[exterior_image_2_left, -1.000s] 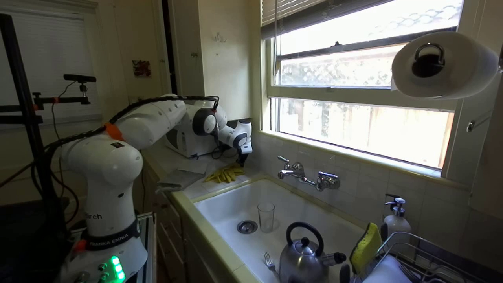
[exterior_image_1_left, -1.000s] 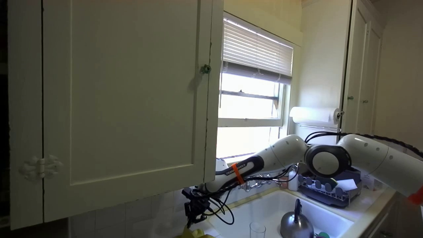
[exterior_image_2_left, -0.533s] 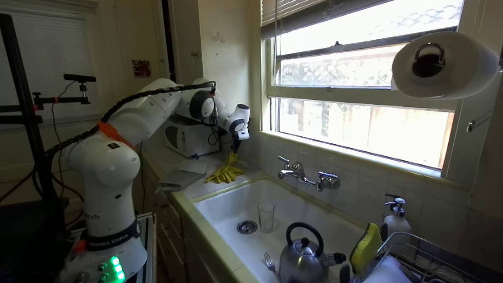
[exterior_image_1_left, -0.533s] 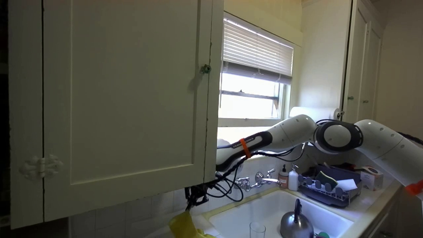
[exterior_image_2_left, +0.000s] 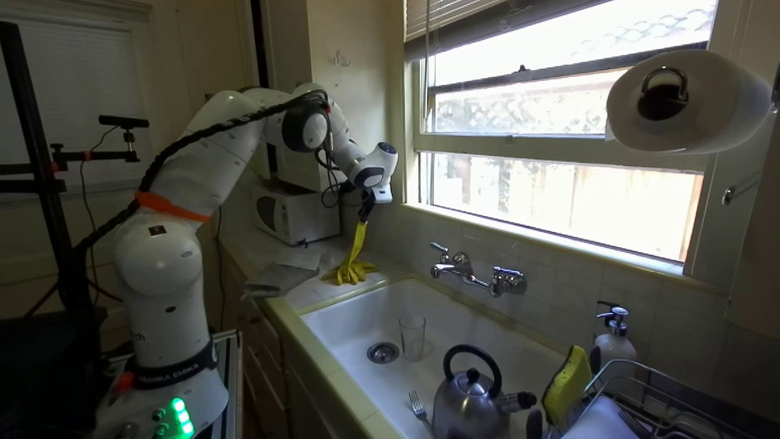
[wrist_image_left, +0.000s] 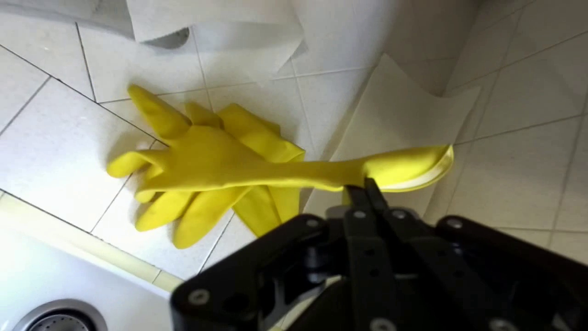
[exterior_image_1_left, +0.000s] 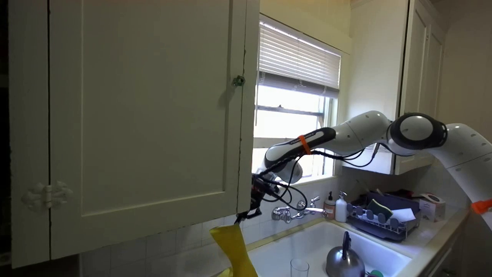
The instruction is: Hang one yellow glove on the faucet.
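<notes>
The glove (wrist_image_left: 275, 175) is yellow, faucet (exterior_image_2_left: 478, 281) silver, hand (wrist_image_left: 363, 187) black.

Above a black collar (exterior_image_2_left: 173, 371) lettered FRANKA EMIKA, the white arm (exterior_image_2_left: 210, 163) wears an orange band (exterior_image_2_left: 170, 208) and braided black cable (exterior_image_2_left: 244, 119); green lights (exterior_image_2_left: 182, 416) glow below the collar. The black gripper (wrist_image_left: 363, 186) shows silver screws (wrist_image_left: 199, 296).

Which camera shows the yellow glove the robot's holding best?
The wrist view: the held glove looks big and uncropped there. In both exterior views it shows below the gripper: small, or with only its upper part in frame.
</notes>
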Robot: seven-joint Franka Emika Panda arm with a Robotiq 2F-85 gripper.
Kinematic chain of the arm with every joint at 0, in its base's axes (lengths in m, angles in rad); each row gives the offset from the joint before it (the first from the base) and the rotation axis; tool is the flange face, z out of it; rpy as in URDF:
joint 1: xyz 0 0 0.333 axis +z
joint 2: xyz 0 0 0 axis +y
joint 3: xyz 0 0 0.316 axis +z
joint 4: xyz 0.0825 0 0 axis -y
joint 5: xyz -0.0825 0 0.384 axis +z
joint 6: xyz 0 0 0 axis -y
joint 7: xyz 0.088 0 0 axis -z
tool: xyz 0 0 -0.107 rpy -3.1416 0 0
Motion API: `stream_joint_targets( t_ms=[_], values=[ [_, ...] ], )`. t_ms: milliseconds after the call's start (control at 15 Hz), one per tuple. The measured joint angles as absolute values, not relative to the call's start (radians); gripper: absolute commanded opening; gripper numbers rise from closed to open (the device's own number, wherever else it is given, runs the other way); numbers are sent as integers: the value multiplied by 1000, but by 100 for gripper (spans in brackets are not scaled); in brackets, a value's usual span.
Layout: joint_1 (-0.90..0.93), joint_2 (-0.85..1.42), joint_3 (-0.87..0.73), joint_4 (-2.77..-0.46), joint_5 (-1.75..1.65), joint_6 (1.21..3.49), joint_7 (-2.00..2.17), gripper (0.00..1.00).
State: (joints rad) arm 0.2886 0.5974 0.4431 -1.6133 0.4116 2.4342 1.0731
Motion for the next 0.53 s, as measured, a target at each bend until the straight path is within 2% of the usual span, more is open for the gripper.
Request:
stream_joint_targets(
  t_ms=[267, 533],
  values=[
    [275, 471, 400, -1689, 493, 2297, 1081, 0],
    [271, 348, 343, -1809, 552, 2403, 1080, 0]
  ],
)
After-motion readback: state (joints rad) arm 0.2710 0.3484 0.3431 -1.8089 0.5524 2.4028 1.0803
